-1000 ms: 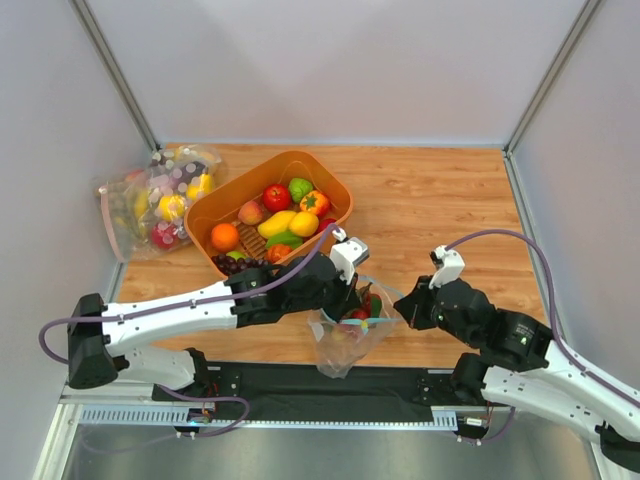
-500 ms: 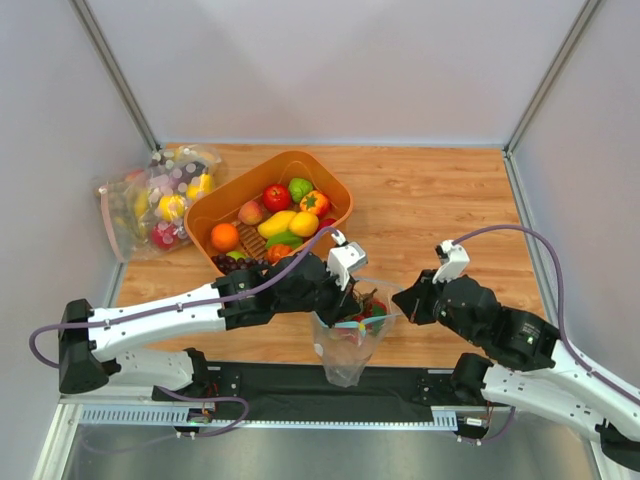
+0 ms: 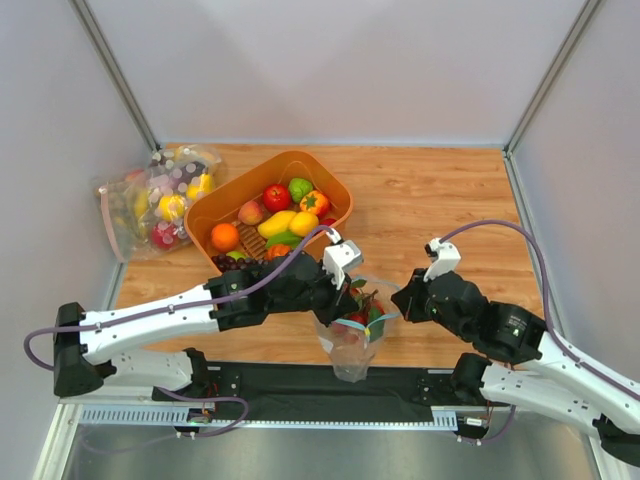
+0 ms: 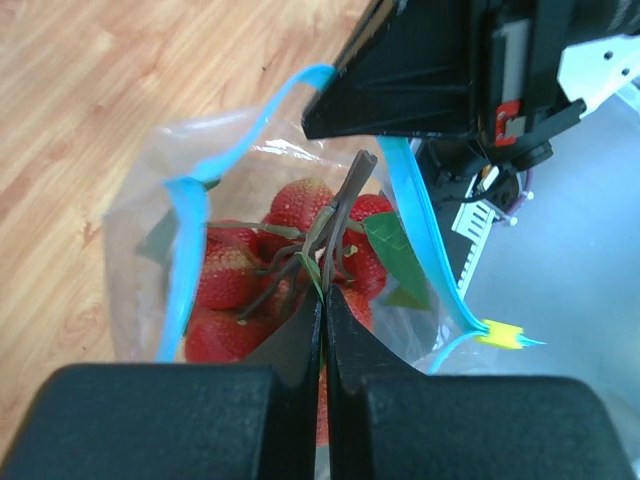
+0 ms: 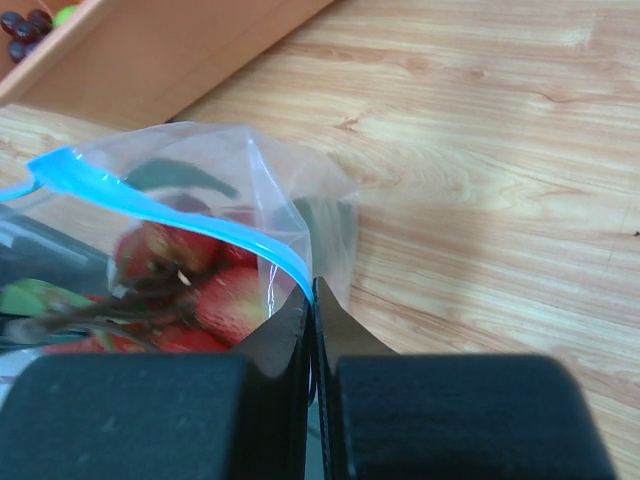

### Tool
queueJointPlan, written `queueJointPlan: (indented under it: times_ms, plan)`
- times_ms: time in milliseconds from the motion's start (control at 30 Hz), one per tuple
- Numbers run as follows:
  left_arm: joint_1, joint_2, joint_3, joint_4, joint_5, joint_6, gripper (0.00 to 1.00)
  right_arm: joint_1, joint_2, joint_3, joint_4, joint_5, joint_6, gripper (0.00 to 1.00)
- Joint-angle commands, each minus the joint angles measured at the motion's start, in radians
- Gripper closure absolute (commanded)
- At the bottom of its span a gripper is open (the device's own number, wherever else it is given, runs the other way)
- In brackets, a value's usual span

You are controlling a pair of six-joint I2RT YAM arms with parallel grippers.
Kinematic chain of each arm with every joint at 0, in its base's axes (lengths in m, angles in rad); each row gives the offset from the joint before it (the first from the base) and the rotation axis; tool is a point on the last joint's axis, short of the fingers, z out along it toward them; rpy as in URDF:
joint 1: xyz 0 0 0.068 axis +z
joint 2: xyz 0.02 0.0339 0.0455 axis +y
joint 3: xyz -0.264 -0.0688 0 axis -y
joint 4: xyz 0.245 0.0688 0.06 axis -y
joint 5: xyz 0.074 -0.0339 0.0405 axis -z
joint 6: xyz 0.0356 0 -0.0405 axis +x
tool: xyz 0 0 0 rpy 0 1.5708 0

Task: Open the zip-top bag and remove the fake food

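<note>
The zip-top bag (image 3: 352,345) is clear with a light-blue zip strip (image 4: 186,228) and hangs open between my two grippers near the table's front edge. Inside lies the fake food, a bunch of red strawberries (image 4: 232,282) with a brown stem and a green leaf (image 4: 396,252). My left gripper (image 4: 322,292) reaches into the bag's mouth and is shut on the stem and leaf of the bunch; in the top view it (image 3: 347,296) sits at the bag's left rim. My right gripper (image 5: 313,284) is shut on the bag's zip strip (image 5: 160,205) at its right rim (image 3: 398,306).
An orange basket (image 3: 322,176) with tomato, lemon, pepper, peach, orange and grapes stands behind the left arm; its wall shows in the right wrist view (image 5: 150,60). Clear bags of other fake food (image 3: 160,200) lie at the back left. Grey walls close in both sides.
The left gripper has risen a little and drawn slightly left. The right gripper has barely moved. The bag hangs a bit higher.
</note>
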Motion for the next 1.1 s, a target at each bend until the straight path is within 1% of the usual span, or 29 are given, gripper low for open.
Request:
queueJointPlan:
  times_ms: [0, 33, 233, 433, 567, 667, 700, 867, 900, 1067]
  plan:
    - [0.005, -0.064, 0.034, 0.054, -0.046, 0.025, 1.0, -0.001, -0.012, -0.019, 0.011, 0.001, 0.006, 1.0]
    - [0.004, -0.07, 0.036, 0.054, -0.084, 0.025, 1.0, -0.001, -0.021, -0.027, 0.009, -0.002, 0.012, 1.0]
    - [0.005, -0.111, 0.05, 0.091, -0.176, 0.034, 1.0, -0.001, -0.06, -0.064, 0.012, -0.027, 0.037, 1.0]
    - [0.008, -0.094, 0.094, 0.112, -0.211, 0.044, 1.0, 0.001, -0.072, -0.089, 0.028, -0.06, 0.044, 1.0]
    - [0.019, -0.07, 0.12, 0.143, -0.208, 0.039, 1.0, -0.001, -0.077, -0.093, 0.029, -0.062, 0.044, 1.0]
    - [0.039, -0.047, 0.151, 0.163, -0.185, 0.016, 1.0, 0.001, -0.083, -0.098, 0.028, -0.065, 0.044, 1.0]
    - [0.066, -0.042, 0.159, 0.174, -0.138, 0.001, 1.0, 0.001, -0.089, -0.099, 0.026, -0.063, 0.044, 1.0]
    - [0.149, -0.038, 0.157, 0.252, -0.032, -0.085, 1.0, 0.001, -0.107, -0.102, 0.009, -0.057, 0.049, 1.0]
    - [0.175, -0.039, 0.156, 0.263, 0.011, -0.106, 1.0, 0.001, -0.115, -0.101, 0.0, -0.054, 0.049, 1.0]
    - [0.229, -0.042, 0.159, 0.313, 0.118, -0.159, 1.0, 0.001, -0.132, -0.101, -0.024, -0.042, 0.05, 1.0]
